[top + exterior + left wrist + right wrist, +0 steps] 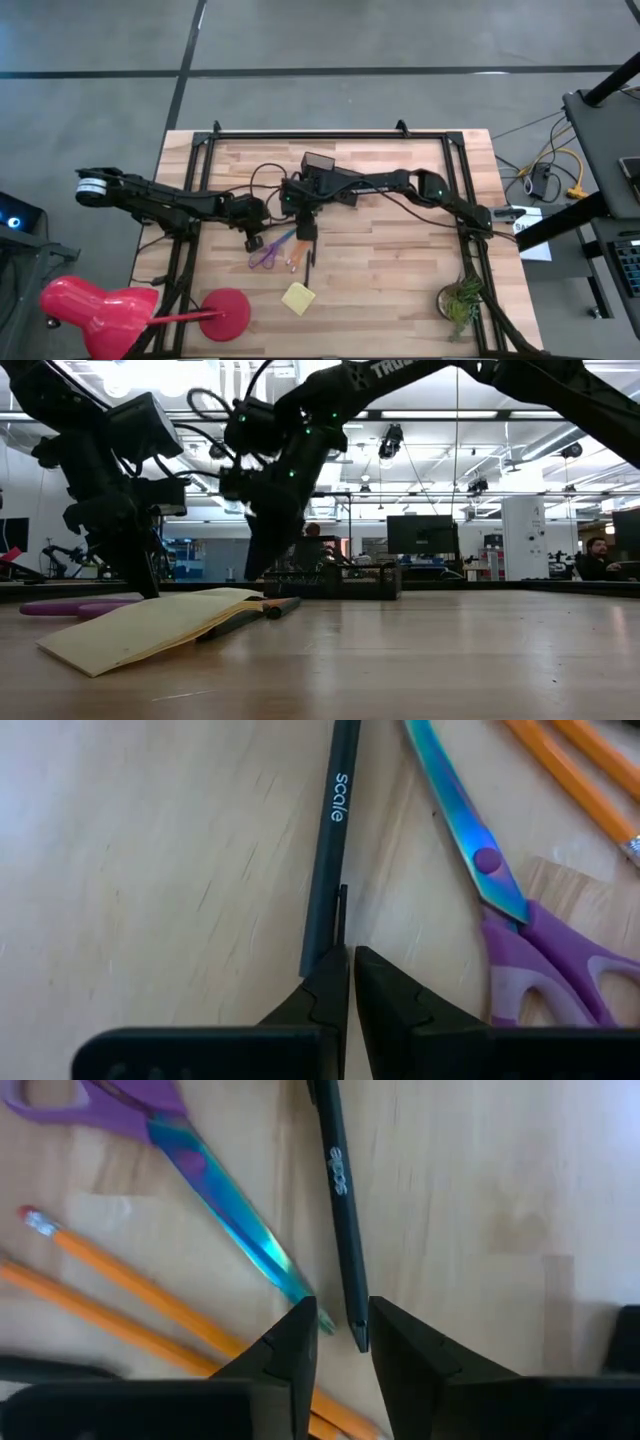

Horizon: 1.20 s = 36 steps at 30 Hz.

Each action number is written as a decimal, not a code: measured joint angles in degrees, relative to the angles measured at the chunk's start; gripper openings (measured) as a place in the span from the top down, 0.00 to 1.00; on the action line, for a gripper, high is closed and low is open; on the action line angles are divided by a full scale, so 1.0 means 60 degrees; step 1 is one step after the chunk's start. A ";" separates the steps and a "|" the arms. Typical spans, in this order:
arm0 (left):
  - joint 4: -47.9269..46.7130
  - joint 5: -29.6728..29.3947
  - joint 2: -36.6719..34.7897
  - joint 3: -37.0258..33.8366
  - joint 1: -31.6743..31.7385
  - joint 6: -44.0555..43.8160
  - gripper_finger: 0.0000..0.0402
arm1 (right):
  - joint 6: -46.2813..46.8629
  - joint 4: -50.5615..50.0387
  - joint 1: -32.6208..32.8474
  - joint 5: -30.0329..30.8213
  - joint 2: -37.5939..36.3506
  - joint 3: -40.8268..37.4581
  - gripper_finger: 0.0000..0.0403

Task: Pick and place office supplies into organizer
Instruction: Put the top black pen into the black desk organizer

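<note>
A black pen (340, 1200) lies flat on the wooden table beside purple-handled scissors (200, 1170) and two orange pencils (130, 1305). My right gripper (343, 1342) stands open, pointing steeply down, one finger on each side of the pen's tip end. My left gripper (351, 965) is shut at the pen's other end (322, 945), next to the scissors' handles (560, 980). A yellow sticky-note pad (298, 297) lies nearer the front edge. The black organizer (340, 578) stands farther back. My left gripper's shut fingertips (330, 982) sit right against the pen's end, and the pen's thin clip (344, 915) runs down to the slit between them. Whether they pinch the clip or only stand against it, I cannot tell. The pen lies flat on the table.
A red lamp-like object (100, 305) stands at the near left corner and a green plant (460, 300) at the near right. Black frame rails (330, 133) run along the table's far edge and sides. Bare wood lies to the right of the supplies.
</note>
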 joint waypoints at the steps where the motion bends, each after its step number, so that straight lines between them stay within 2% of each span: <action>1: -0.0007 0.0000 0.0000 0.0000 0.0000 -0.0015 0.98 | 0.0011 0.0004 -0.0004 0.0004 0.0018 -0.0044 0.80; 15: 0.0041 -0.0029 -0.0007 -0.0011 0.0000 -0.0235 0.98 | -0.0070 0.0309 -0.0025 0.0086 0.0014 -0.0820 0.74; 23: 0.0041 -0.0036 -0.0011 -0.0011 0.0000 -0.0235 0.98 | -0.0273 0.0441 -0.0029 0.0098 -0.0044 -0.0848 0.74; 36: 0.0045 -0.0062 -0.0018 -0.0011 -0.0002 -0.0231 0.98 | -0.0652 0.0267 -0.0233 0.0098 -0.0088 -0.0713 0.83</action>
